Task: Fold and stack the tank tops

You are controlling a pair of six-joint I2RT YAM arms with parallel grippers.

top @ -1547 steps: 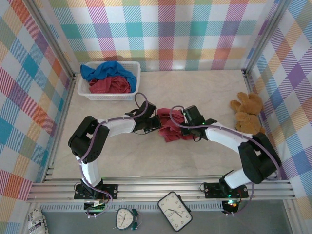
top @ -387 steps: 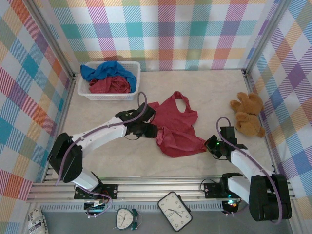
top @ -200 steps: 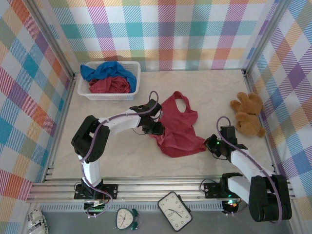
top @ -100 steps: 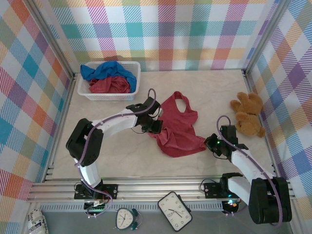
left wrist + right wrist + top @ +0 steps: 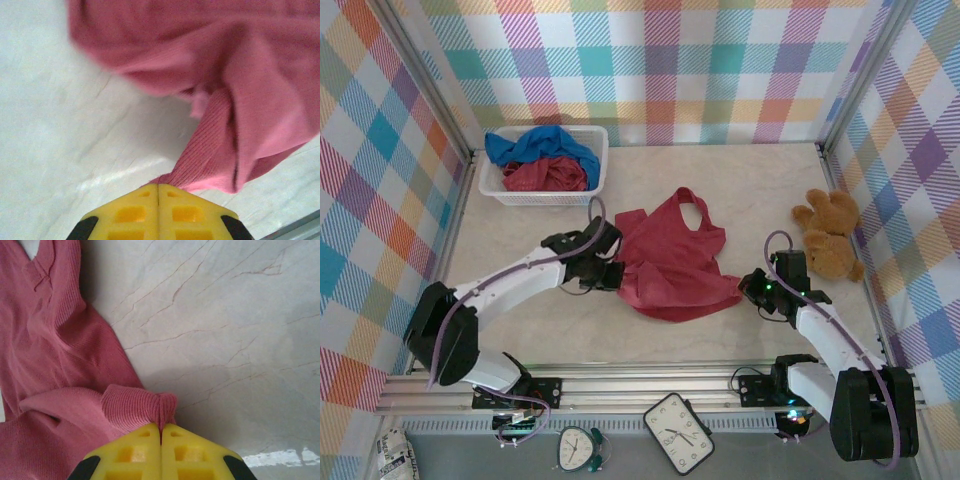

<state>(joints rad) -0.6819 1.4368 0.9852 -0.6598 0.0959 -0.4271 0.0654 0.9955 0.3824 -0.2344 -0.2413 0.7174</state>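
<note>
Grip confirmed on both sides. Your left gripper (image 5: pixel 611 276) has its jaws pressed together on a ribbed fold at the edge of the red top (image 5: pixel 675 262); the left wrist view shows the cloth pinched right at the tips, the rest bunched just ahead of them. Your right gripper (image 5: pixel 754 291) is likewise closed, nipping a rolled corner of the hem on the opposite side. The red top lies on the table (image 5: pixel 750 175) between your two grippers, straps on the side away from the arm bases, near edge rumpled. Well beyond your left gripper, toward the far left corner, the basket (image 5: pixel 542 197) holds a blue top (image 5: pixel 535 143) and a second red top (image 5: pixel 545 176). The teddy (image 5: pixel 828 240) lies near your right gripper, on its outer far side, not touching it.
</note>
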